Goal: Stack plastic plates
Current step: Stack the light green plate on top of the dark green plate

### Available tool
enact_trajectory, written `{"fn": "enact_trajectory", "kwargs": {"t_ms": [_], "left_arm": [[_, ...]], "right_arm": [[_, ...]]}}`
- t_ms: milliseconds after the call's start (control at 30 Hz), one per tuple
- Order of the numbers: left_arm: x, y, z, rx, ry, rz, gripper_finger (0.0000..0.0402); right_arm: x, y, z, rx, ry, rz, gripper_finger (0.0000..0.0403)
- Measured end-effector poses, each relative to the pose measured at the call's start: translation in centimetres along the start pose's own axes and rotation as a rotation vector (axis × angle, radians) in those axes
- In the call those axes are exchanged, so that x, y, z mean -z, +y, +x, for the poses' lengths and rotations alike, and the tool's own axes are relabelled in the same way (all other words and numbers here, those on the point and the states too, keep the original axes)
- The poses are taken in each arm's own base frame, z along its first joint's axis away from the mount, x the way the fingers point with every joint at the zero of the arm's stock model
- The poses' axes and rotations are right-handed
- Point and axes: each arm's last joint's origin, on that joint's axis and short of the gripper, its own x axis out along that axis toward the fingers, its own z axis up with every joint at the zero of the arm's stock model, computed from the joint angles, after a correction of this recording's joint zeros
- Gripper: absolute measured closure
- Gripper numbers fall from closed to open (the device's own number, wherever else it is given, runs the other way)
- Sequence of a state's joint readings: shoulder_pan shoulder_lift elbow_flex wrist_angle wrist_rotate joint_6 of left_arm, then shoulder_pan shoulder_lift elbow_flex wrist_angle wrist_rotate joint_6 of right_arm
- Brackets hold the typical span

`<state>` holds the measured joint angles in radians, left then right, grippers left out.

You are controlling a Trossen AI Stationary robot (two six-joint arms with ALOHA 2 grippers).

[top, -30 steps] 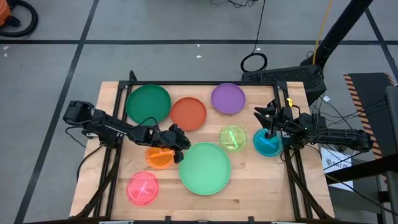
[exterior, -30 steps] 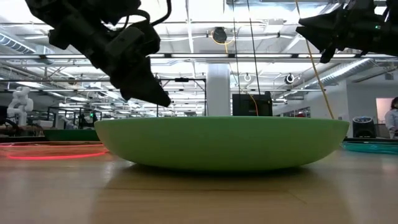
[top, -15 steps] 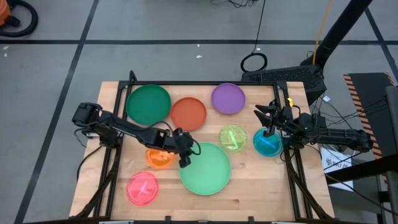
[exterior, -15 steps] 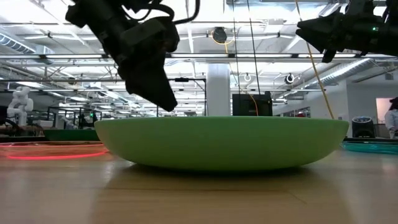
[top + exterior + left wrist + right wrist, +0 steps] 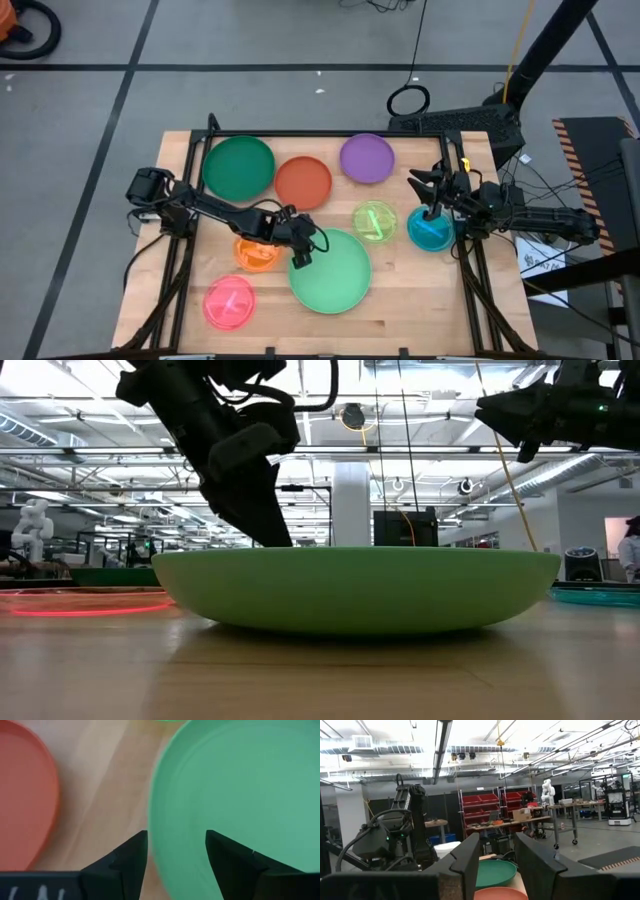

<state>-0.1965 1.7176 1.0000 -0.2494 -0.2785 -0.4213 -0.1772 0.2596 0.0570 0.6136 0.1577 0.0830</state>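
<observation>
We see the left tool (image 5: 300, 254), fingers spread and empty, straddling the far left rim of the large round light green plastic plate (image 5: 333, 272) at mid-tabletop, the plate lying just ahead, smooth and shallow. The right tool (image 5: 428, 190) waits open above the small teal translucent plate (image 5: 430, 232).

The table (image 5: 180, 300) is light brown wood with a black frame. On it, at the far side, lie a dark green plate (image 5: 238, 166), a red-orange plate (image 5: 303, 182) and a purple plate (image 5: 367, 158). The big plate (image 5: 332, 272) in the near middle is light green. The smaller plates are translucent: orange (image 5: 255, 254), pink (image 5: 229, 302) at near left, lime (image 5: 375, 222), and teal (image 5: 430, 232) at right. Both arms are dark, almost black. The floor (image 5: 90, 110) is grey with dark lines.
</observation>
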Motion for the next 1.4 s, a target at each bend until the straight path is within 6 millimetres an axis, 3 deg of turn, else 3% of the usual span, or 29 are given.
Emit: {"fn": "enact_trajectory", "kwargs": {"t_ms": [167, 567, 800, 933, 1233, 1400], "left_arm": [[0.0, 0.1, 0.1, -0.019, -0.006, -0.006, 0.0195], [1.2, -0.4, 2.7, -0.028, 0.048, -0.042, 0.0195], [1.3, -0.3, 2.7, -0.031, 0.054, -0.039, 0.0197], [1.4, -0.3, 2.7, -0.033, 0.056, -0.04, 0.0231], [1.4, -0.3, 2.7, -0.043, 0.065, -0.07, 0.0349], [1.2, -0.3, 2.6, -0.036, 0.051, -0.105, 0.0382]], "right_arm": [[0.0, 0.0, 0.0, 0.002, -0.003, -0.013, 0.0284], [0.0, 0.0, 0.0, 0.006, 0.004, -0.044, 0.0284], [0.2, -0.1, 0.0, 0.031, 0.016, -0.054, 0.0284], [0.2, -0.1, 0.0, 0.031, 0.015, -0.054, 0.0284], [0.2, -0.1, 0.0, 0.033, 0.015, -0.068, 0.0284], [0.2, -0.2, 0.0, 0.058, 0.016, -0.073, 0.0284]]}}
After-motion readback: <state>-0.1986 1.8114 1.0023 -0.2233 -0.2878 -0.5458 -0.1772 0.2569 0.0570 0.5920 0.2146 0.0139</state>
